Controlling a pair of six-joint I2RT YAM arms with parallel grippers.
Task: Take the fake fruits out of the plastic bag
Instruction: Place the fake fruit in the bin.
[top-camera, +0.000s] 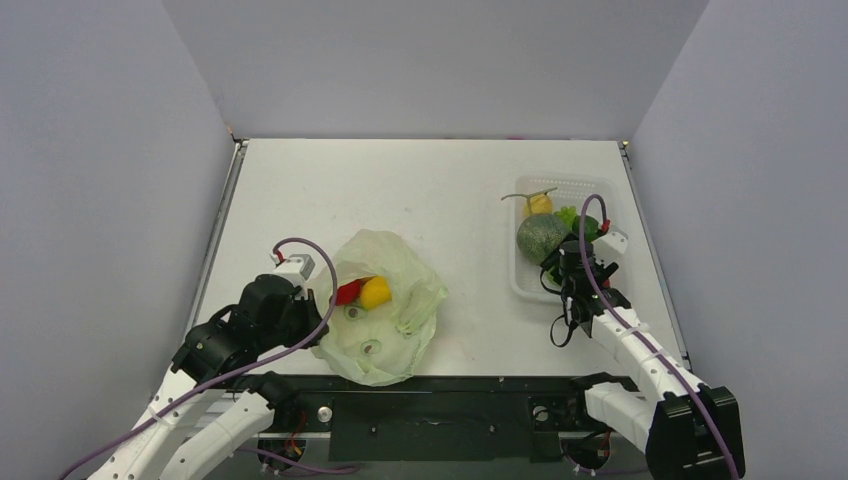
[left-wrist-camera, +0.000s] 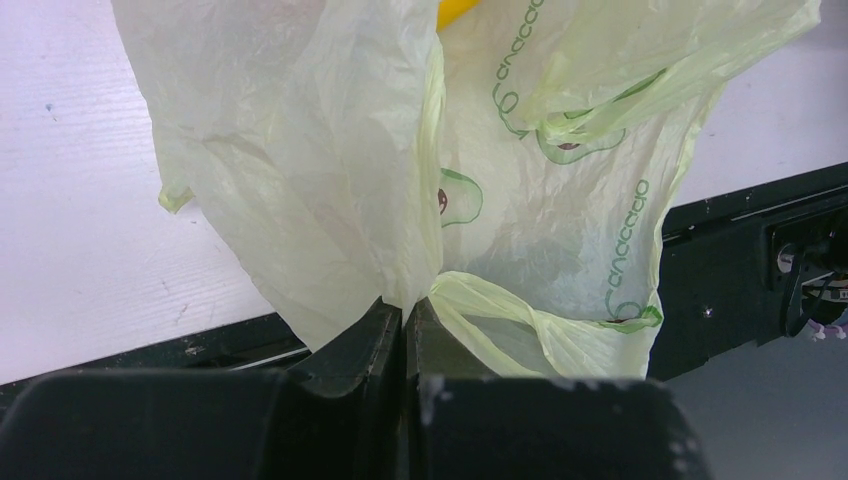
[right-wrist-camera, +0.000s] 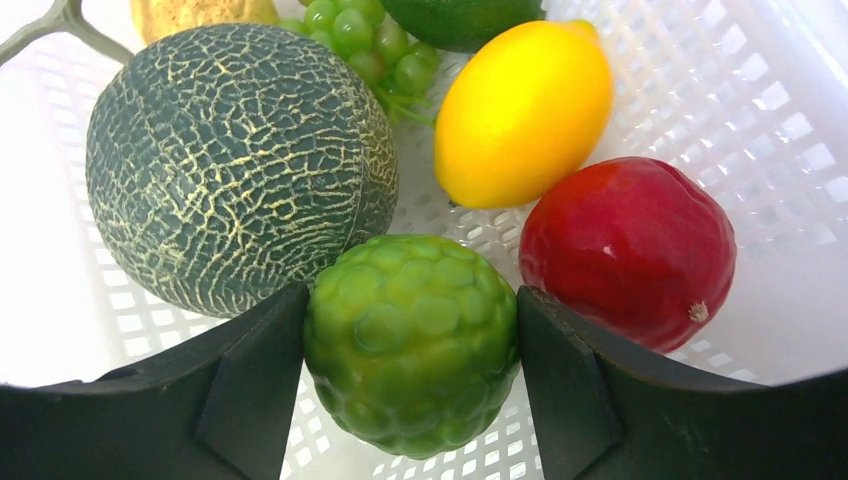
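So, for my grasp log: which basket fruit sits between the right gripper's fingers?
The bumpy green fruit, with the right gripper's opening fingers on both sides; the yellow lemon, red fruit and netted melon lie free beyond.

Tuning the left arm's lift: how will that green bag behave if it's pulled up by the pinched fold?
Probably floppy: the plastic bag is thin, crinkled film, bunched where the left gripper pinches it. It likely stretches or slips rather than lifting as a shape. The red fruit and yellow fruit at its mouth may roll out or shift.
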